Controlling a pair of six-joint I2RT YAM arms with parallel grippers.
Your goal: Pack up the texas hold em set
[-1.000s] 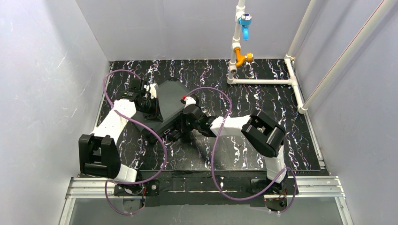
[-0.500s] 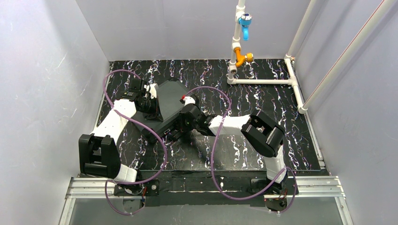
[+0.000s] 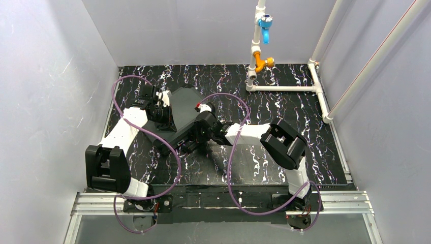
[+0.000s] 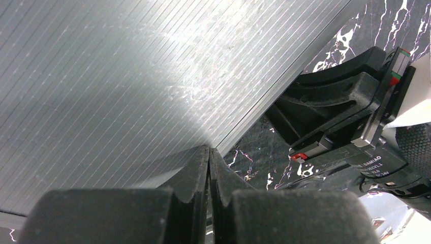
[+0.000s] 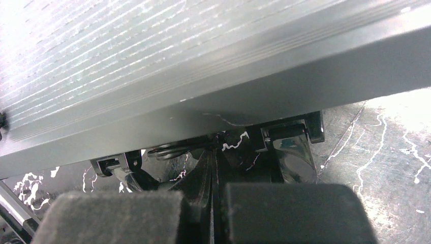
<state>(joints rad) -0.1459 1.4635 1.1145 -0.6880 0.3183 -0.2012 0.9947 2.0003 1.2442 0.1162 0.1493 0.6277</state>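
A black mat (image 3: 264, 152) veined with white is covering the table inside plain pale walls, with a white pipe frame (image 3: 284, 88) standing at the far right. The black case (image 3: 184, 104) is lying left of centre on the mat, its ribbed lid facing up and looking tilted rather than flat. Whether it is fully seated cannot be told. The left gripper (image 4: 209, 152) is resting its pinched-together fingers against the lid's ribbed face, holding nothing. The right gripper (image 5: 212, 158), jaws likewise pressed together and empty, is sitting low at the case's near side, facing the lid's rim.

The step in hand is probably closing and fastening the lid. Doing it well is calling for steady downward pressure from the left while the right works at the front edge, so the case is not sliding on the mat.

The right wrist view is showing what look like latch fittings (image 5: 289, 145) under the rim, hidden from above. The left wrist view is showing the right gripper's body close beside the lid's corner. Only the top view is giving the case's place on the mat. No cards, chips or dice are showing anywhere.
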